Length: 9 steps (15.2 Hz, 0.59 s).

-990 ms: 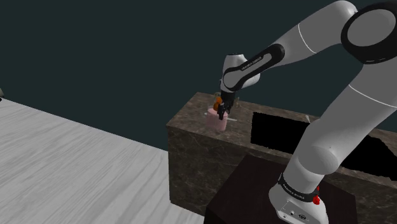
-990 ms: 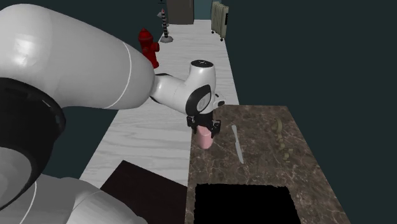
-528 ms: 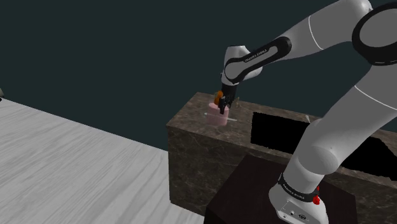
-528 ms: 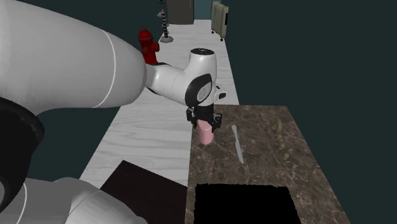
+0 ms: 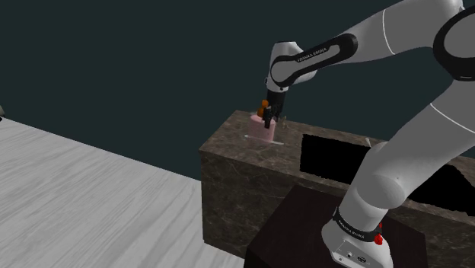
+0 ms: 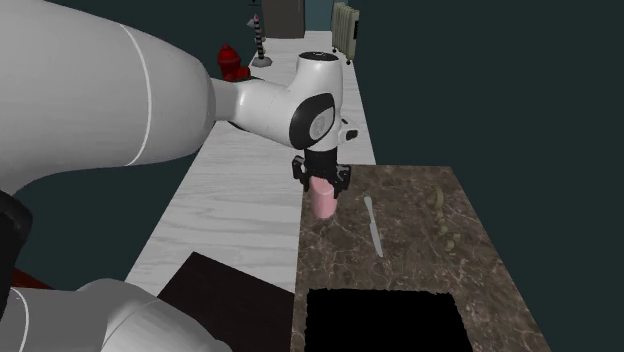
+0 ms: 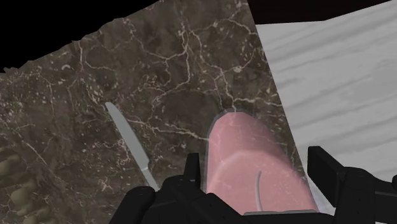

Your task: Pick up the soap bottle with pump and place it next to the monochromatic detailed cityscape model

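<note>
Gripper (image 6: 322,185) is closed on the pink bottle (image 6: 323,203), fingers clasping it on both sides near the top, orange pump up between them. The bottle stands upright, its long axis in line with the gripper, at the counter (image 6: 420,265) corner nearest the pale floor; whether its base touches the stone cannot be determined. A knife (image 6: 374,225) lies just beside it. Beyond the knife, toward the second exterior view's right, sits an olive lumpy object (image 7: 11,184), judged to be the model; the carry must cross the knife. The bottle carries no label. Lettering (image 5: 313,55) on the arm is illegible.
</note>
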Tool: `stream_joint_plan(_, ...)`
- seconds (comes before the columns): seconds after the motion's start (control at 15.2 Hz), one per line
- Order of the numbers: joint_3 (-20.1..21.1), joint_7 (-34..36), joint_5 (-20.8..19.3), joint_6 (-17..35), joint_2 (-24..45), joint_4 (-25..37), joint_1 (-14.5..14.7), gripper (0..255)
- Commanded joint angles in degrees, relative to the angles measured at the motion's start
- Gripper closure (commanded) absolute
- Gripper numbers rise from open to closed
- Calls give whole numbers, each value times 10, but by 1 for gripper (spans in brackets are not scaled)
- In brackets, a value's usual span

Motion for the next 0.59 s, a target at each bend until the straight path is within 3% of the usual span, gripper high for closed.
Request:
stream_joint_plan(0.0,1,0,0,-15,-6,9,0,255)
stream_joint_plan(0.53,6,-1,1,-80,-25,56,1,255)
